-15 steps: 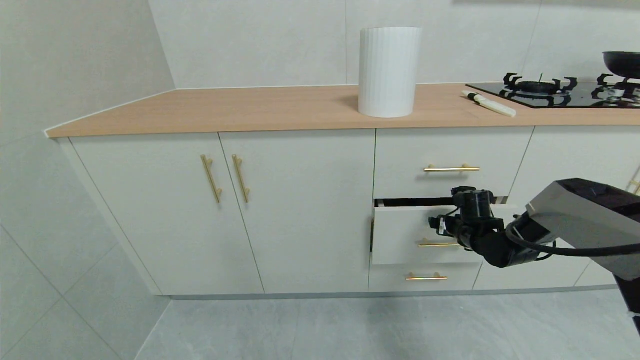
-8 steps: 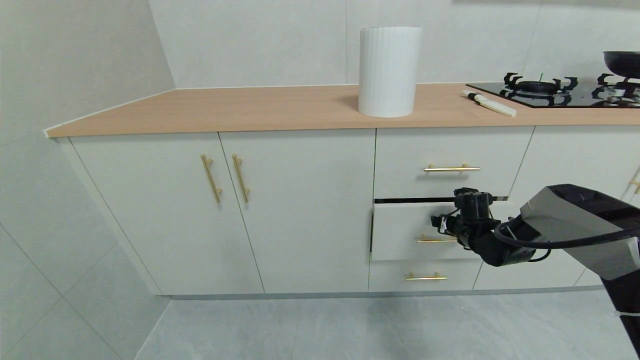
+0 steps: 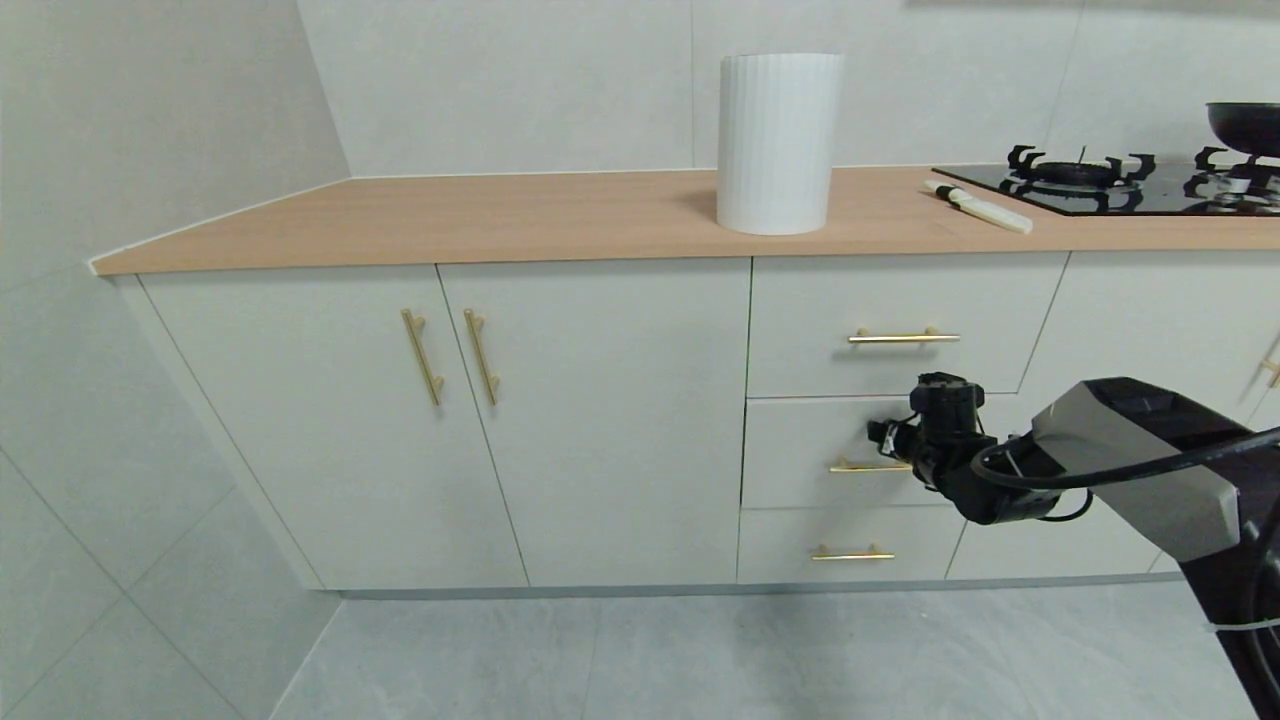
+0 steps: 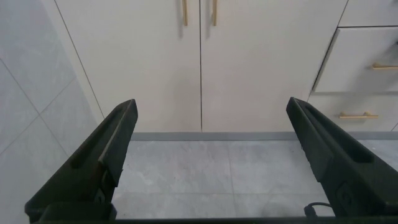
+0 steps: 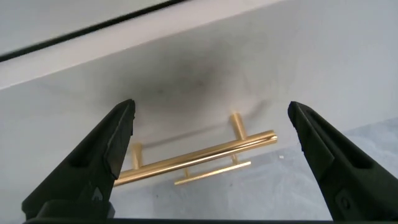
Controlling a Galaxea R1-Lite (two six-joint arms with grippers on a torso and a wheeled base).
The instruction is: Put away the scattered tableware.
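1. The cabinet run (image 3: 600,420) carried a wooden worktop (image 3: 500,215). All but the middle one of the 3 drawer fronts in the stack sat flush.
2. The middle drawer (image 3: 800,440) was almost closed. We judged that any stowing into it was either complete or not yet started; its contents were hidden.
3. The right gripper (image 3: 882,438) stood at that drawer front. In the right wrist view its fingers (image 5: 115,155) were spread wide on either side of the brass handle (image 5: 199,160) and gripped nothing.
4. The left gripper (image 4: 211,155) was likewise spread and empty. It hung over the floor in front of the cabinet doors (image 4: 199,62).
5. A white ribbed container (image 3: 778,140) stood upright on the worktop.
6. 1 cream utensil (image 3: 978,207) lay flat on the worktop, just beside the near corner of the hob (image 3: 1110,185) and well apart from both grippers. We judged this item as the remaining work.
7. The utensil's long axis ran diagonally. 1 end pointed back toward the container side and the other toward the front edge on the robot's right. We could not tell which end was the handle.
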